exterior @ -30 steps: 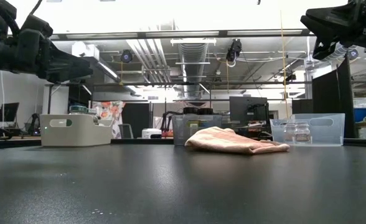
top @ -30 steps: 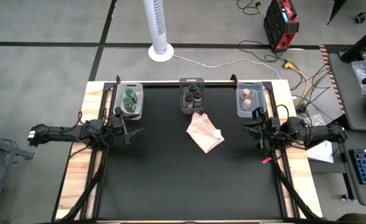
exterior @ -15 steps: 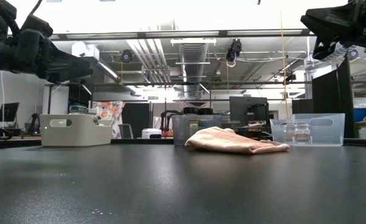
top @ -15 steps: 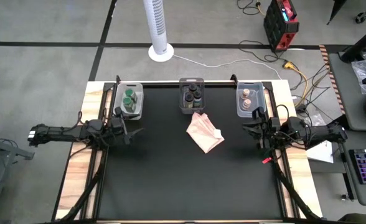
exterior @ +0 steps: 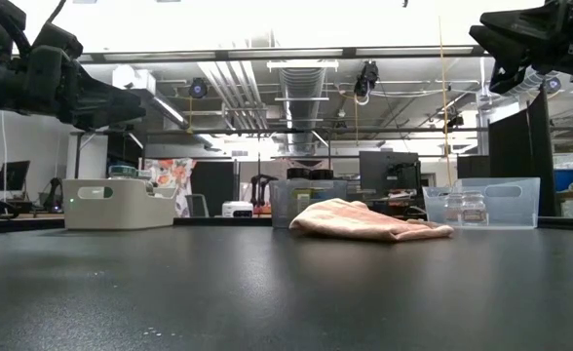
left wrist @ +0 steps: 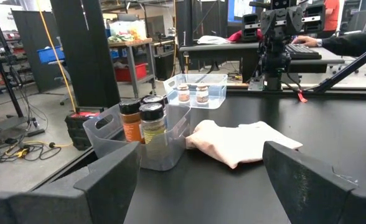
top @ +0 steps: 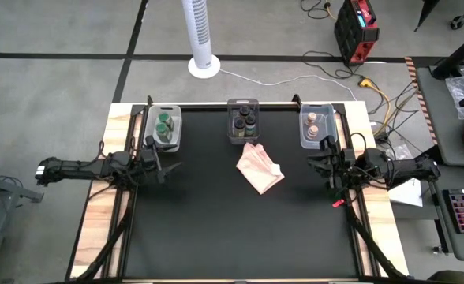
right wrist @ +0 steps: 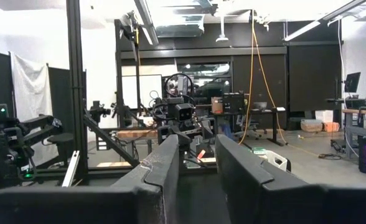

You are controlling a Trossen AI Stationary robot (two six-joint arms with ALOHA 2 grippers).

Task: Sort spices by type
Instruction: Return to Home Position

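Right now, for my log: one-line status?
green-lid jars: left bin; dark-lid jars: middle bin; tan-lid jars: right bin; left gripper: open, left side; right gripper: open, right side

Two slim black arms make up the robot: the left arm (top: 90, 169) and the right arm (top: 390, 167), each a chain of dark segments with thin black cables looped along the joints. A white patch marks the left arm's outer end. The left gripper (left wrist: 201, 146) carries broad matte-black fingers (left wrist: 102, 183), wedge-shaped with bevelled edges. The right gripper (right wrist: 197, 140) has fingers (right wrist: 161, 174) of the same dull black, one showing pale scuffs along its upper edge.
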